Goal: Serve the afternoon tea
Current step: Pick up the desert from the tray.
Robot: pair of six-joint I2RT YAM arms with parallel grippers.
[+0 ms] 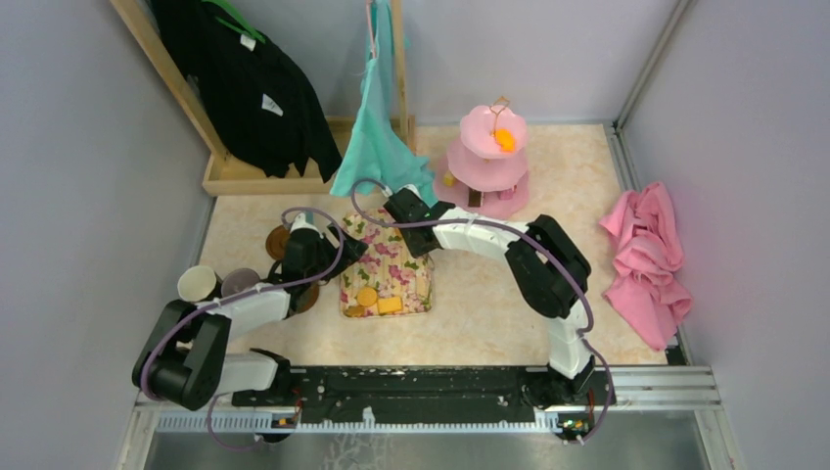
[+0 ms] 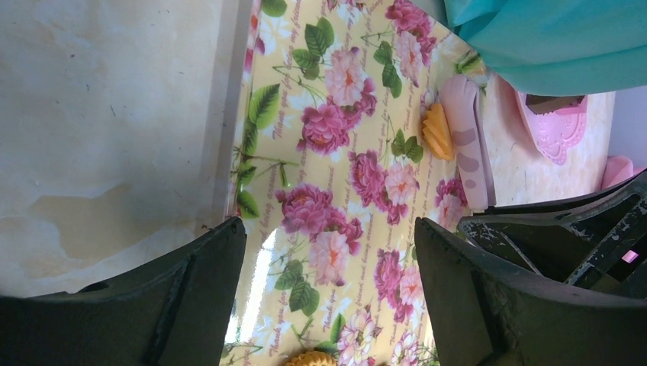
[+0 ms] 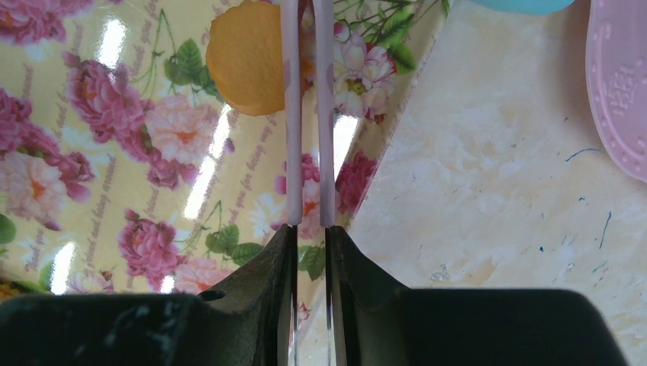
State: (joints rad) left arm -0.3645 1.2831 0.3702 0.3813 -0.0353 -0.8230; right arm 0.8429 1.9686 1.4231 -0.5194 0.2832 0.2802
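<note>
Squeezing the pink tongs [image 3: 291, 137], the right gripper [image 3: 309, 229] has its jaws narrow on the handles. The tong arms stand almost together beside the orange snack [image 3: 244, 57] and do not look to be around it. That snack lies at the far end of the floral tray [image 1: 419, 284], near the pink three-tier stand [image 1: 486, 181].

A bite this shallow may only nudge the snack across the glossy tray or drop it on the way. The teal garment [image 1: 377, 127] hangs low just over that corner — the tongs could snag it.

The left gripper [image 2: 328, 229] hovers wide and empty above the tray's left edge. It could bump the tray.

The table [image 1: 489, 304] is cream and marbled, with scuffs. Grey walls enclose it — a black garment [image 1: 245, 88] hangs at the back left, and a pink cloth [image 1: 646, 255] lies at the right.
</note>
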